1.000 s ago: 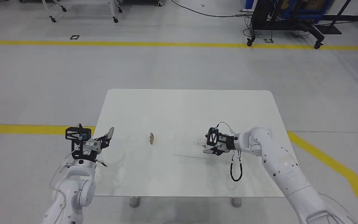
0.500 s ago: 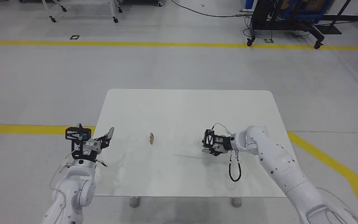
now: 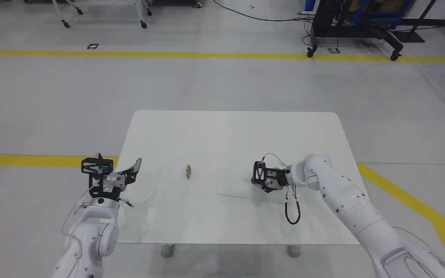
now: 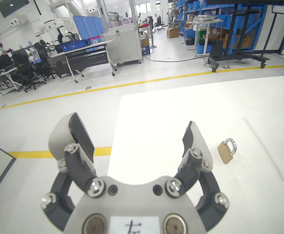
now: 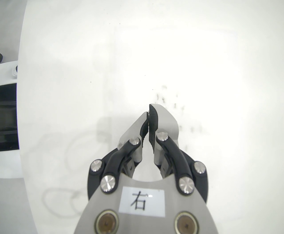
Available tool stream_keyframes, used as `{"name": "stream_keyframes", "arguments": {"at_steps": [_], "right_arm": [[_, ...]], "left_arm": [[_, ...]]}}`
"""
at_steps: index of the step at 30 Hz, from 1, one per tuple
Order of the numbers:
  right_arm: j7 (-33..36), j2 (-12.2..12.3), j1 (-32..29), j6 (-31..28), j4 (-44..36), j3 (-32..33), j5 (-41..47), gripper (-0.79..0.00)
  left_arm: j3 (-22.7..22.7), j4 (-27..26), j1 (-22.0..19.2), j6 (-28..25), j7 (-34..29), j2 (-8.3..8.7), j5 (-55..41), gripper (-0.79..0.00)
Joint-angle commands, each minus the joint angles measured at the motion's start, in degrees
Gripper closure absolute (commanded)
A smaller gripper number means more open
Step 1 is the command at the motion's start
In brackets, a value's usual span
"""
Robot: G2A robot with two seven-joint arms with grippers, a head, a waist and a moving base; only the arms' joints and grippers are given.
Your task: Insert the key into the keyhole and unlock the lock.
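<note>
Brass padlock (image 4: pixel 226 153) lying on white table (image 3: pixel 229 139), left gripper (image 4: pixel 133 121) spread open at the table's edge, right gripper (image 5: pixel 148 111) clenched, fingertips pressed together

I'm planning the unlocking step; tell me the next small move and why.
Probably lift the right end effector up from the table, now that it has closed. The padlock lies untouched on the table, apart from both arms; the right end effector is shut, and whether it holds anything cannot be seen.

Looks like an industrial robot lab: pale glossy floor (image 4: pixel 177 66) with yellow tape lines (image 4: pixel 155 80), blue metal storage shelves (image 4: pixel 184 13), black wheeled office chairs (image 4: pixel 24 66).
</note>
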Motion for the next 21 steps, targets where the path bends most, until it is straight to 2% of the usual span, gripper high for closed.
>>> {"name": "stream_keyframes", "arguments": {"at_steps": [1, 12, 21], "right_arm": [[-0.88, 0.2, 0.08, 0.0, -0.21, -0.21, 0.16, 0.0], [-3.78, 1.95, -0.54, 0.0, -2.58, 1.31, -0.65, 0.0], [-3.74, 2.16, -1.0, 0.42, -2.98, 1.77, -0.54, 0.0]], "left_arm": [[0.0, 0.0, 0.0, 0.0, 0.0, 0.0, 0.0, -0.785], [0.0, 0.0, 0.0, 0.0, 0.0, 0.0, 0.0, -0.785], [0.0, 0.0, 0.0, 0.0, 0.0, 0.0, 0.0, -0.785]]}}
